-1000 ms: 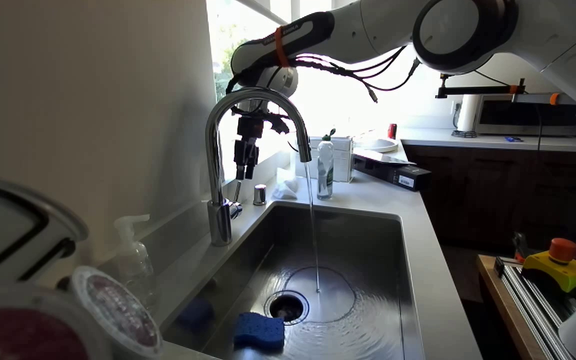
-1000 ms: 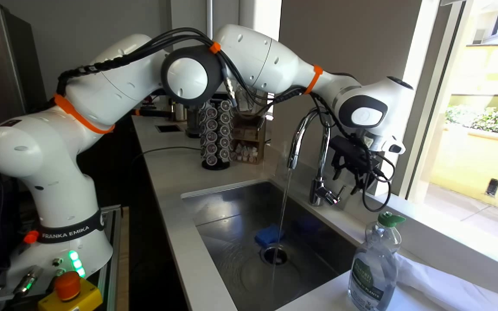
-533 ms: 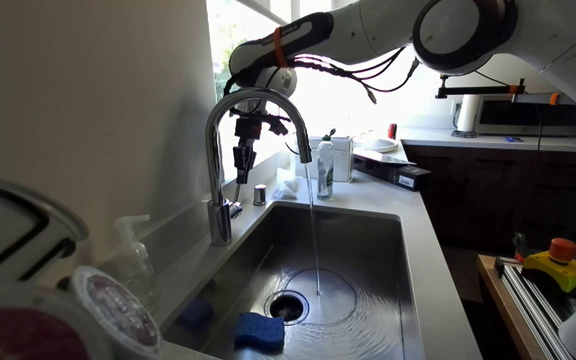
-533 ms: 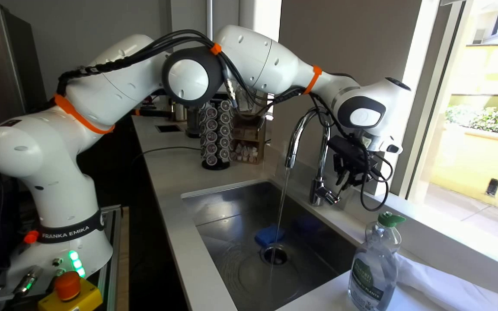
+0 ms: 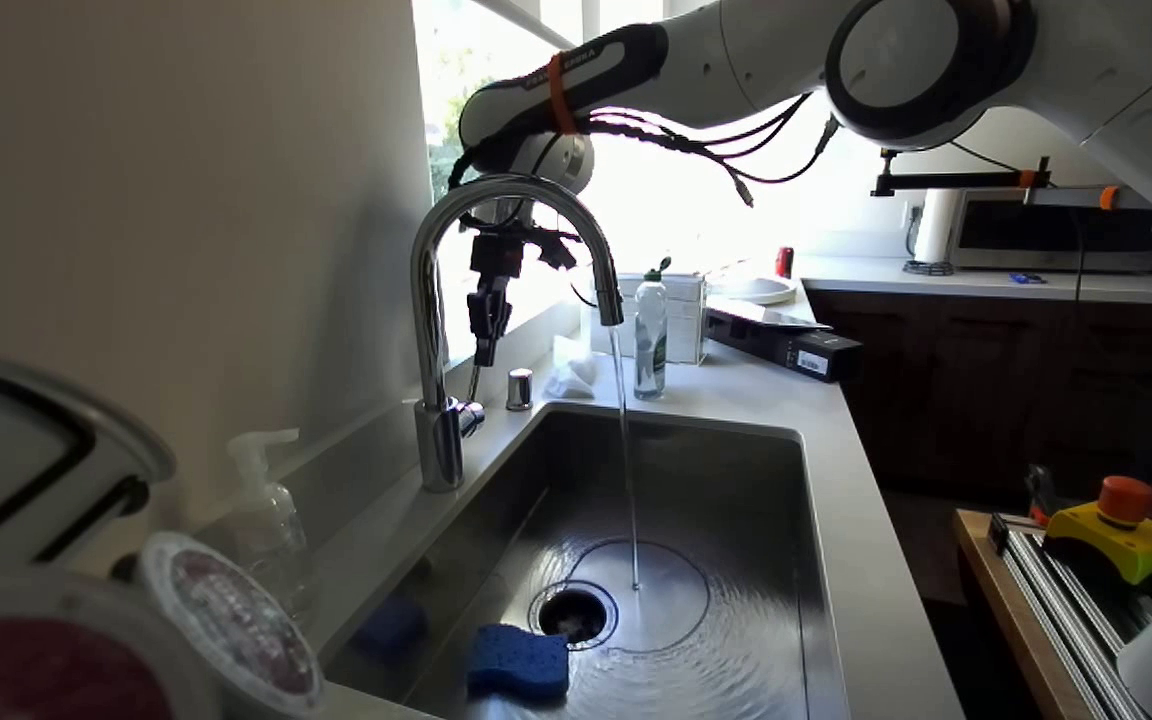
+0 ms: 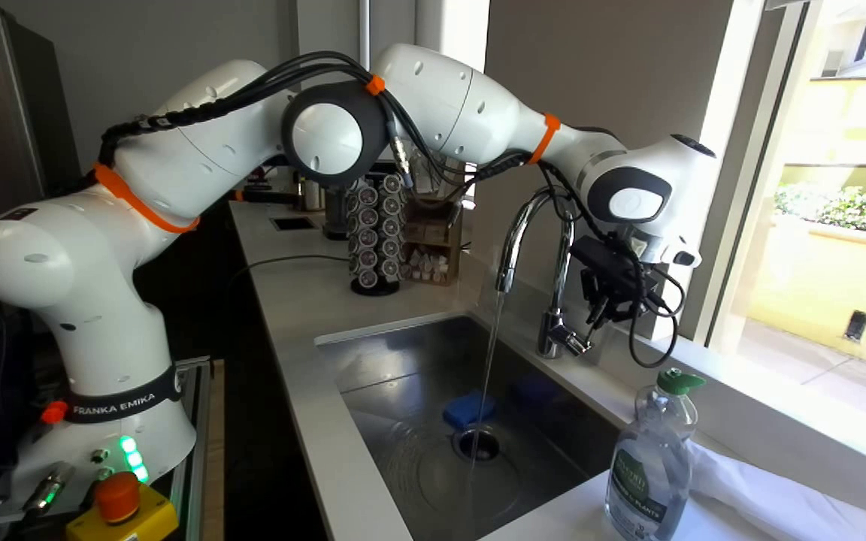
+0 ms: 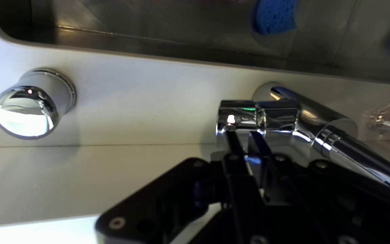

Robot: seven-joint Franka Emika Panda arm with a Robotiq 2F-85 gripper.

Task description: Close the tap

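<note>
Jaws look clenched on the lever (image 5: 474,385) of the tap (image 5: 430,330). Your gripper (image 7: 242,134) has its fingers (image 5: 486,352) nearly together, with the thin rod running down from between them to the knob (image 7: 237,117). (The grasp itself is dark in the wrist view; an exterior view reads better.)

Next out: the knob sticks out sideways, low on the tap. The tap stands on the counter (image 5: 866,540) at the sink's (image 5: 716,465) edge, its spout (image 5: 611,300) arched over the basin. Water (image 5: 627,450) is running in a thin stream, so closing is not done.

Step in hand, by my judgement: swing the lever until the flow stops. Treat it as an arc about the knob, not a straight pull; let the gripper tilt with the rod, or the tips may slide off its end. You can't tell from here which way closes it, so try a small nudge and watch the stream. Ease off at the stop; forcing could strain the fitting.

Keep clear of the tap's upright, near on one side, and the cap (image 7: 34,103), farther off on the other. Sponge (image 5: 519,662) in the sink and soap (image 6: 651,458) on the counter shouldn't trouble you.
</note>
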